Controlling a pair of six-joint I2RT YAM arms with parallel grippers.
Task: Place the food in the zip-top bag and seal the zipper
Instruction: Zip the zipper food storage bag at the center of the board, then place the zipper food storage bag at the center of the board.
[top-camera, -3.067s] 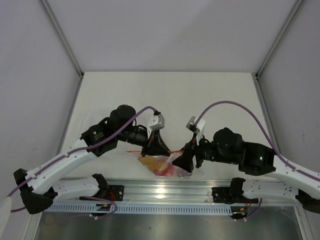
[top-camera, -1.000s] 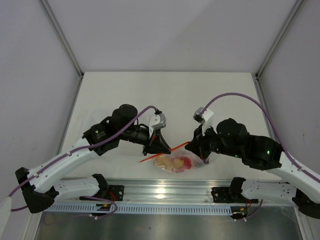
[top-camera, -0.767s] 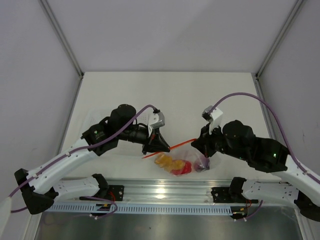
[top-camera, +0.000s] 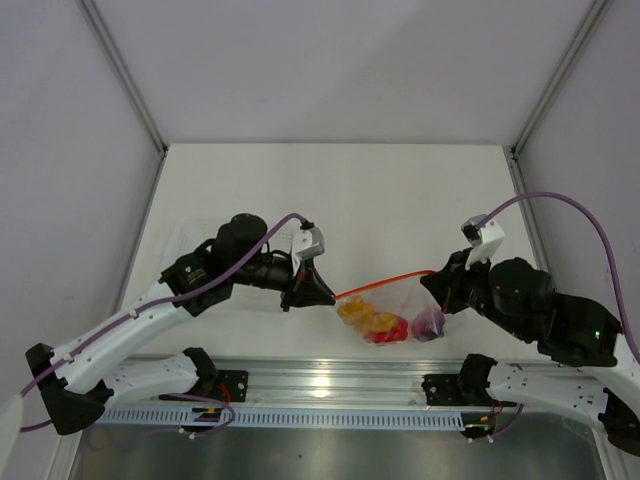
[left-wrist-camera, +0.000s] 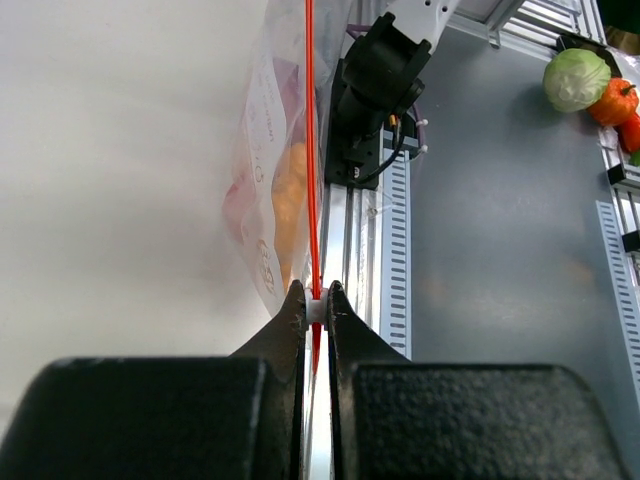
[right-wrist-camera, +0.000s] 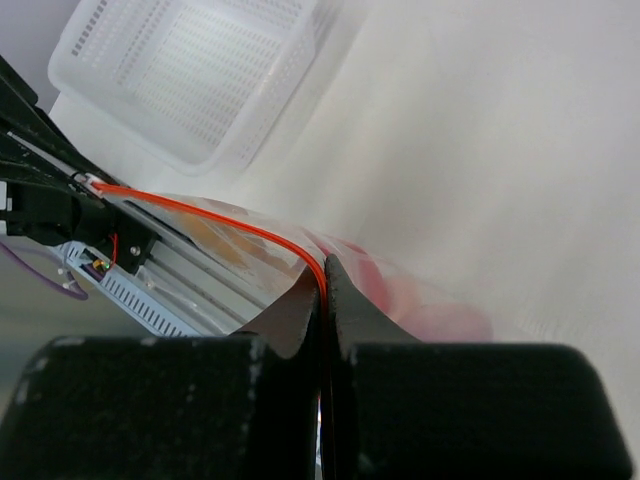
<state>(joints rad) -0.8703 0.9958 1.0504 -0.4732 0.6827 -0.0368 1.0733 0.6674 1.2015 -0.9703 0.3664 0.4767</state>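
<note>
**entry: zip-top bag, held taut by its zipper, risks at the seal**

- left gripper (left-wrist-camera: 316, 300): jaws pinched together on one end of the zipper (top-camera: 385, 281), at a small white tab (left-wrist-camera: 316, 312).
- right gripper (right-wrist-camera: 322, 275): jaws pinched together on the other end of the same strip.
- zip-top bag (top-camera: 398, 300): hangs from the stretched strip between the two arms, over the near edge of the table (top-camera: 340, 190).
- food: inside the pouch, low down; orange-yellow piece (top-camera: 357, 314), red piece (top-camera: 388, 330), purple piece (top-camera: 428, 322).
- seal: cannot tell from these views whether the strip is pressed shut along its length.

hazards, as judged:
- thin strip, narrow hold; a harder pull apart could slip it out of either pinch, dropping that end.
- if any length is unsealed, a tilt of the floppy pouch could let a piece roll out.
- weight of the food sags the film, which may skew the two lips so they close unevenly.
- sliding along the strip with uneven pressure could leave gaps.
</note>
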